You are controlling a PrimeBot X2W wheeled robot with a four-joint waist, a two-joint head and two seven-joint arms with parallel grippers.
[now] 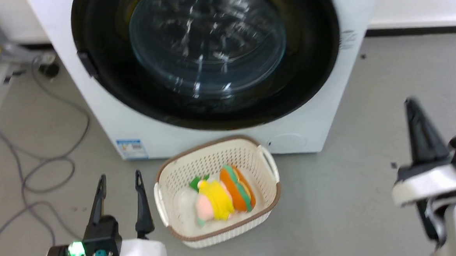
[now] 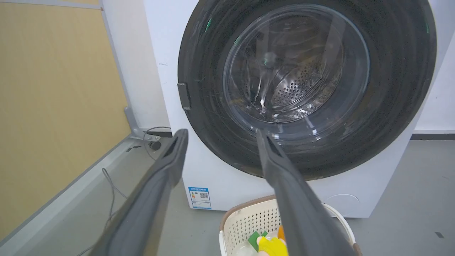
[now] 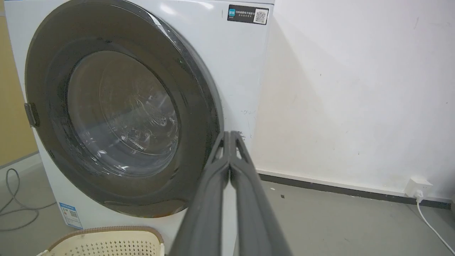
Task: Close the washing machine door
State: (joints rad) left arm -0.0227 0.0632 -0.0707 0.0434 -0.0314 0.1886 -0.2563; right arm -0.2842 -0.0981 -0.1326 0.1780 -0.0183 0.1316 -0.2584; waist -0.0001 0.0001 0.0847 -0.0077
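Hanging short of the washing machine door (image 1: 208, 47), the left tool (image 1: 120, 176) gapes wide, the right tool (image 3: 230, 134) pinched closed.

I see a grey floor (image 1: 352, 184), a white wall (image 3: 355, 89) with dark skirting (image 3: 320, 186) and a plugged socket (image 3: 418, 186), a tan partition (image 2: 53, 106) on my left, and loose grey cables (image 1: 31, 173).

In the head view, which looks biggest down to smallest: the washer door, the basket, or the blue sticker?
1. washing machine door, by far.
2. cream basket, though nearer the camera.
3. blue sticker.
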